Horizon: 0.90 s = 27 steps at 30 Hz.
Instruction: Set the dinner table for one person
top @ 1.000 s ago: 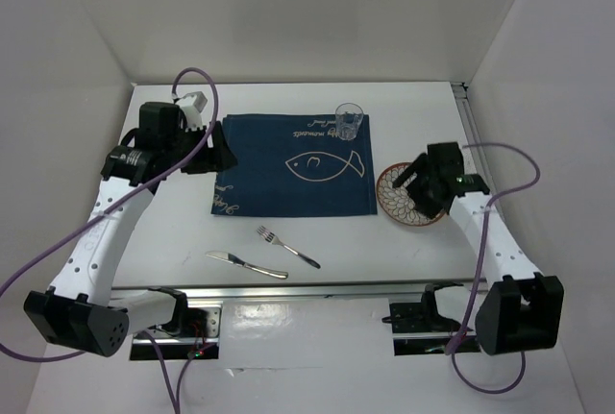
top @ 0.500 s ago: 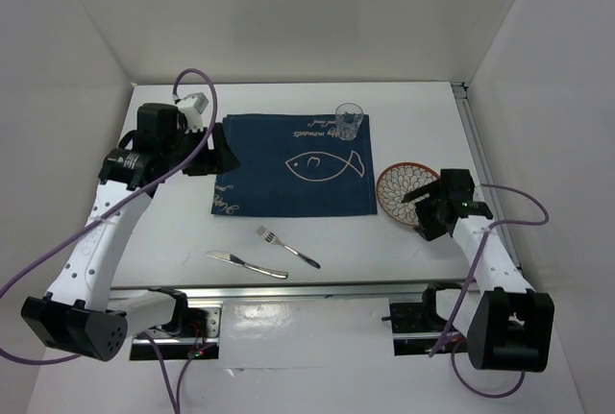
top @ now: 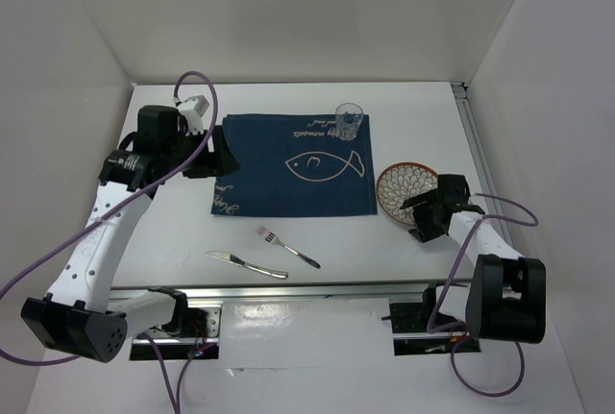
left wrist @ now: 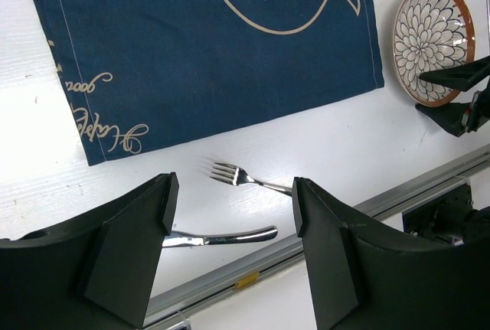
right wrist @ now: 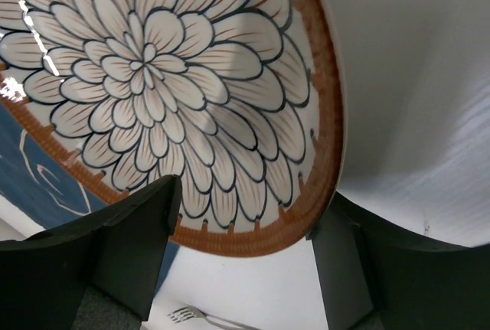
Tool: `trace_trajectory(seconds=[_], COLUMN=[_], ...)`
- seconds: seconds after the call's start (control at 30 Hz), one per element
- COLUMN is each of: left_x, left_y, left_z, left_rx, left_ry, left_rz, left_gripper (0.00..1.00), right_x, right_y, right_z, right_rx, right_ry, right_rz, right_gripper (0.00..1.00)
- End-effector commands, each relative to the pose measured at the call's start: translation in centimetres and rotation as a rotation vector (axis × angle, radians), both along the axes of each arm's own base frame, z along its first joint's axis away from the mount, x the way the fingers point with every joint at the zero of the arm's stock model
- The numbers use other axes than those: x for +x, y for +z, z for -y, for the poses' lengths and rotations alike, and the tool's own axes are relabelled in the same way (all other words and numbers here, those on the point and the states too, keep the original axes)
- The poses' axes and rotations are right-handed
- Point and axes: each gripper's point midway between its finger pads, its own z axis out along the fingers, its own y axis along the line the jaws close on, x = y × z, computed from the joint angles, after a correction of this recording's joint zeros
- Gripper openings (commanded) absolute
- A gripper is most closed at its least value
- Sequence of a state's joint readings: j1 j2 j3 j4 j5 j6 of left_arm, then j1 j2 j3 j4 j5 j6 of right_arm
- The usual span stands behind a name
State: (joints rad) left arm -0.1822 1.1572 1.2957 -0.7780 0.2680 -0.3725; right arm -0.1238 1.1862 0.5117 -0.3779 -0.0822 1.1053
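hovering unchanged, the left gripper (top: 226, 153) spreads empty fingers wide over the navy blue cloth placemat (top: 288, 174). the right gripper (top: 421, 216) sits lower, fingers apart astride the rim of the round flowered ceramic plate (top: 399, 188): pickup looks next. silver metal knife (top: 245, 263) and fork (top: 288, 247) lie nearside of the left fingers on the white dinner table (top: 173, 231); a clear glass tumbler (top: 348, 121) crowds the mat.

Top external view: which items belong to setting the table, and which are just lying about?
For the job: dinner table, placemat, plate, glass, fork, knife.
Just there: purple cable, metal rail.
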Motion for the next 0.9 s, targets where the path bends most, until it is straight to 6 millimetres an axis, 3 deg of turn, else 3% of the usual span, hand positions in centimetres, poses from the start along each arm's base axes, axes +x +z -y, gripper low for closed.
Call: trace_trajectory(seconds=[0.0, 0.13, 0.23, 0.3, 0.33, 0.4, 0.53, 0.63, 0.73, 0.77, 0.87], left_x=[-0.1, 0.0, 0.3, 0.4, 0.4, 0.6, 0.7, 0.6, 0.7, 0.7, 0.8], left_y=[0.1, -0.5, -0.6, 0.1, 0.1, 0.2, 1.6, 1.6, 0.7, -0.2, -0.7], left_z=[0.7, 0.7, 0.8, 1.0, 1.0, 1.2, 1.6, 1.7, 1.3, 1.0, 0.7], left_rx=[-0.020, -0.025, -0.025, -0.032, -0.032, -0.039, -0.064, -0.065, -0.050, -0.040, -0.030], left_ry=[-0.031, -0.025, -0.025, -0.032, -0.032, -0.040, -0.052, -0.046, -0.019, 0.004, 0.027], left_rz=[0.000, -0.012, -0.012, -0.006, -0.006, -0.007, 0.018, 0.014, -0.006, -0.027, -0.038], left_gripper=[0.78, 0.78, 0.78, 0.77, 0.77, 0.77, 0.77, 0.77, 0.78, 0.78, 0.78], right_x=[0.8, 1.3, 0.9, 1.3, 1.9, 2.1, 3.5, 5.6, 6.6, 7.1, 6.5], right_y=[-0.9, -1.6, -2.4, -1.6, -0.8, 0.8, 6.6, 13.0, 16.3, 18.0, 19.5], right_z=[0.0, 0.2, 0.5, 1.3, 1.6, 2.4, 4.1, 4.2, 3.4, 2.4, -0.3], right_rx=[0.012, 0.006, 0.002, -0.018, -0.035, -0.071, -0.193, -0.279, -0.312, -0.317, -0.265], right_ry=[-0.001, -0.015, -0.049, -0.081, -0.090, -0.112, -0.098, 0.007, 0.124, 0.227, 0.405], right_rz=[0.037, 0.040, 0.019, 0.052, 0.073, 0.102, 0.235, 0.386, 0.449, 0.499, 0.554], right_gripper=[0.75, 0.57, 0.35, 0.25, 0.10, 0.00, 0.00, 0.00, 0.00, 0.00, 0.00])
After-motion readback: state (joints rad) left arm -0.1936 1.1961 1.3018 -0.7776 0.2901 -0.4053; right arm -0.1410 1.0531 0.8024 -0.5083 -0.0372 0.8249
